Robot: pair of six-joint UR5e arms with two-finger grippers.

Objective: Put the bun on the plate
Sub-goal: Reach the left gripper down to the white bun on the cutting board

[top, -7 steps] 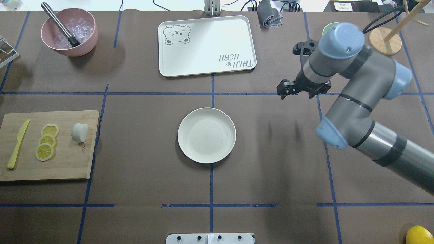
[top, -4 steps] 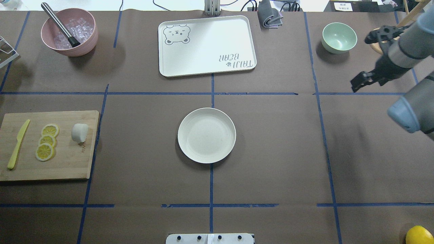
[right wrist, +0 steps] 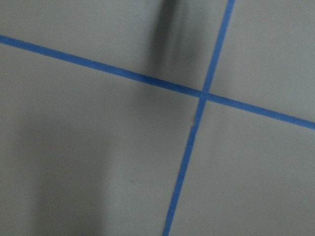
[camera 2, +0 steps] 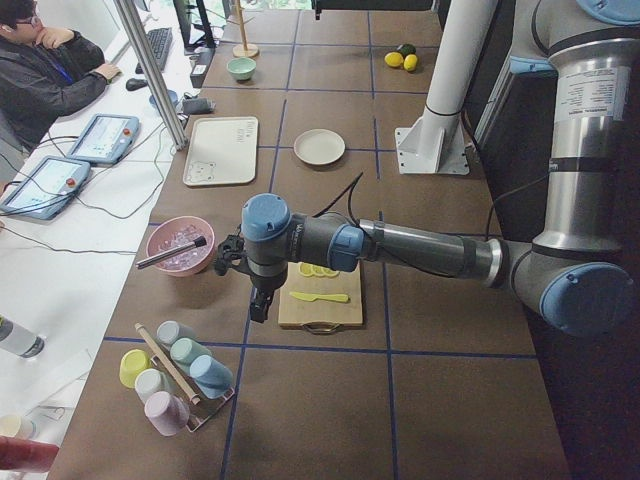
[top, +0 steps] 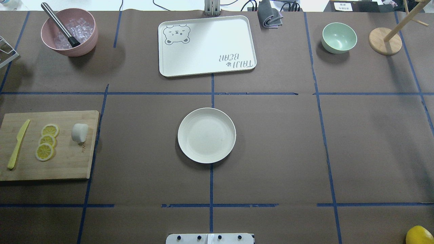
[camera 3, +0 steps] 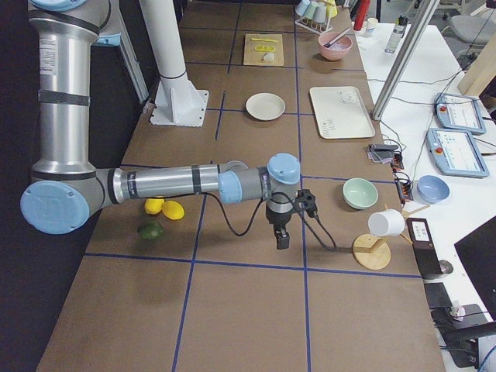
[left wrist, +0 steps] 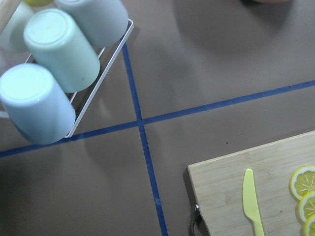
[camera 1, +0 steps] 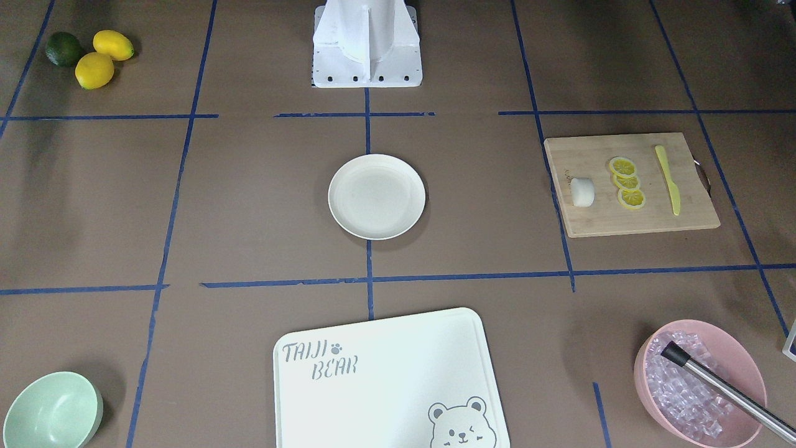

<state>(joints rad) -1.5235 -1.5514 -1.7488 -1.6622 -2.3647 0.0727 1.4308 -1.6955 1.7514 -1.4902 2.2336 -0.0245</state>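
Reach pending: the bun [top: 79, 132] lies past the lemon slices [top: 47, 141] from our left jaws, which are wide open; next we must cross there.

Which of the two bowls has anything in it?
The pink bowl, far left in the overhead view. It holds ice cubes and a black-tipped metal rod. The mint-green bowl at far right is empty.

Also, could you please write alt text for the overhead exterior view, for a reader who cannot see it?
An empty cream plate sits mid-table; the white bun lies on a wooden cutting board at the left, beside three lemon slices and a yellow knife. No robot arm is in view.
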